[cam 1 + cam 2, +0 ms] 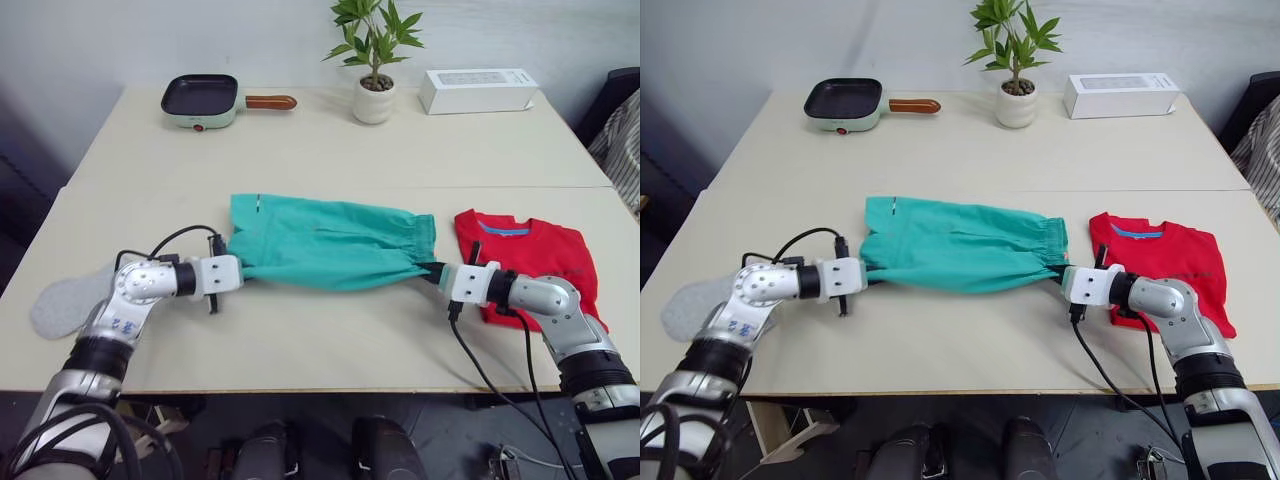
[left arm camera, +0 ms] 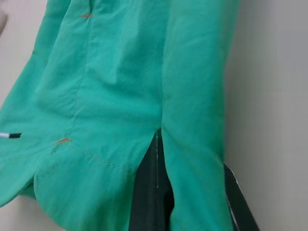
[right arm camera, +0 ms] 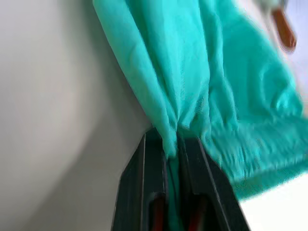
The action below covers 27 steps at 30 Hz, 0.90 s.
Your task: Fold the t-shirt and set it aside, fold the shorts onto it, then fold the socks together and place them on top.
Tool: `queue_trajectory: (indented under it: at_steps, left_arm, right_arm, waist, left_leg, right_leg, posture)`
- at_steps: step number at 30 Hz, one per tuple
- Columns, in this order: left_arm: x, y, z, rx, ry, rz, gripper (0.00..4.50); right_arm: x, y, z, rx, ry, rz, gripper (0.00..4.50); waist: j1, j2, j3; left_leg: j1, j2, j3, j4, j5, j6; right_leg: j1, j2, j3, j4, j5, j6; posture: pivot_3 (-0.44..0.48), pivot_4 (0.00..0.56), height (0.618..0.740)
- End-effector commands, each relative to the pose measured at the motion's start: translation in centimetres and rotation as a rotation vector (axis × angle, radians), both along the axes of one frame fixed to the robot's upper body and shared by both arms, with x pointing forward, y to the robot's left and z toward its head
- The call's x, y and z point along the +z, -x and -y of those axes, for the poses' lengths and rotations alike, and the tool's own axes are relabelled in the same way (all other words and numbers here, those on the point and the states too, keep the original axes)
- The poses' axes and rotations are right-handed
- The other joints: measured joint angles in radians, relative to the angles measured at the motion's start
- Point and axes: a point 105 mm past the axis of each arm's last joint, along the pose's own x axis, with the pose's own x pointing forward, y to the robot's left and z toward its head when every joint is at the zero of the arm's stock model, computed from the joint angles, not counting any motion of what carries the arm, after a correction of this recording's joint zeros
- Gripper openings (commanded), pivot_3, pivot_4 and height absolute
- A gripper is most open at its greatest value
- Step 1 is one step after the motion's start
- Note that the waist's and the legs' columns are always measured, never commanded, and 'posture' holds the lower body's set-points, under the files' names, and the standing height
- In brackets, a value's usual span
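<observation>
Both claws are clamped on the shorts (image 1: 325,243), one at each end, stretching them across the bench (image 1: 300,340). Left claw (image 1: 238,271) pinches the hem end; in the left wrist view its fingers (image 2: 151,192) have teal fabric draped between and over them. Right claw (image 1: 432,272) pinches the gathered waistband end; in the right wrist view its fingers (image 3: 154,178) are closed tight on a bunched fold. T-shirt (image 1: 530,255) lies flat on the bench just beyond the waistband end of the shorts, partly under the right arm. The grey socks lie off the hem end of the shorts, beside the left arm near the bench edge. Behind the shorts, well apart at the far edge: pan (image 1: 205,98), potted plant (image 1: 375,55), white box (image 1: 478,90).
</observation>
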Motion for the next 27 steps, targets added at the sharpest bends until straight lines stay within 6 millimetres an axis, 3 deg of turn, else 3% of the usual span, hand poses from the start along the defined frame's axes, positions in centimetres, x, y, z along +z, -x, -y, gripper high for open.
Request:
queue_trajectory:
  at_steps: [1,6,10,13,19,22,27]
  left_arm:
    - [0.3,3.4,0.0,-0.017,0.031,-0.062,0.02]
    - [-1.0,7.7,0.9,0.008,0.085,-0.151,0.02]
    - [-1.7,9.2,1.2,0.073,0.114,-0.18,0.02]
    - [-1.4,9.3,1.1,0.1,0.121,-0.18,0.02]
    - [-0.1,10.0,1.1,0.014,0.133,-0.211,1.65]
    - [1.5,10.5,0.7,0.009,0.249,-0.287,1.67]
    - [4.1,12.0,-0.3,-0.01,0.38,-0.412,1.67]
  right_arm:
    - [0.7,2.0,0.6,0.047,-0.012,-0.002,0.0]
    - [-1.8,5.3,1.4,0.028,-0.025,-0.11,0.0]
    - [-3.1,6.6,1.8,-0.015,-0.03,-0.126,0.0]
    - [-2.6,6.6,1.8,-0.037,-0.077,-0.137,0.0]
    - [-2.1,8.1,1.6,0.019,-0.113,-0.218,1.86]
    - [-0.8,9.3,1.7,0.049,-0.2,-0.317,2.83]
    - [3.0,11.3,0.3,0.089,-0.382,-0.448,2.83]
  waist:
    - [0.001,0.0,0.0]
    - [0.017,0.0,0.001]
    - [0.032,-0.001,0.0]
    - [0.032,-0.001,0.0]
    - [0.033,0.0,0.0]
    - [0.033,0.0,0.0]
    - [0.03,0.0,0.001]
  left_leg:
    - [0.0,0.0,0.0,-0.001,0.0,0.0]
    - [0.0,0.0,0.0,-0.004,-0.001,0.001]
    - [0.002,0.0,-0.001,-0.006,-0.001,-0.005]
    - [0.004,0.0,-0.001,-0.009,-0.001,-0.007]
    - [0.003,0.0,-0.001,-0.009,-0.001,-0.007]
    - [0.003,0.0,-0.001,-0.009,-0.001,-0.007]
    - [0.003,0.001,-0.001,-0.009,-0.002,-0.007]
  right_leg:
    - [0.001,0.0,0.0,-0.002,0.0,0.0]
    - [0.002,-0.001,0.0,-0.009,0.0,0.0]
    - [0.001,-0.001,0.003,-0.011,0.0,0.0]
    - [0.001,-0.001,0.004,-0.01,0.0,-0.001]
    - [0.001,-0.001,0.004,-0.011,0.0,-0.001]
    - [0.001,-0.001,0.004,-0.011,0.0,-0.001]
    - [0.001,-0.001,0.004,-0.011,-0.001,-0.002]
  posture:
    - [0.0,0.15,0.74]
    - [0.0,0.15,0.74]
    - [0.0,0.15,0.74]
    - [0.0,0.15,0.74]
    - [0.0,0.15,0.74]
    - [0.0,0.15,0.74]
    - [0.0,0.15,0.74]
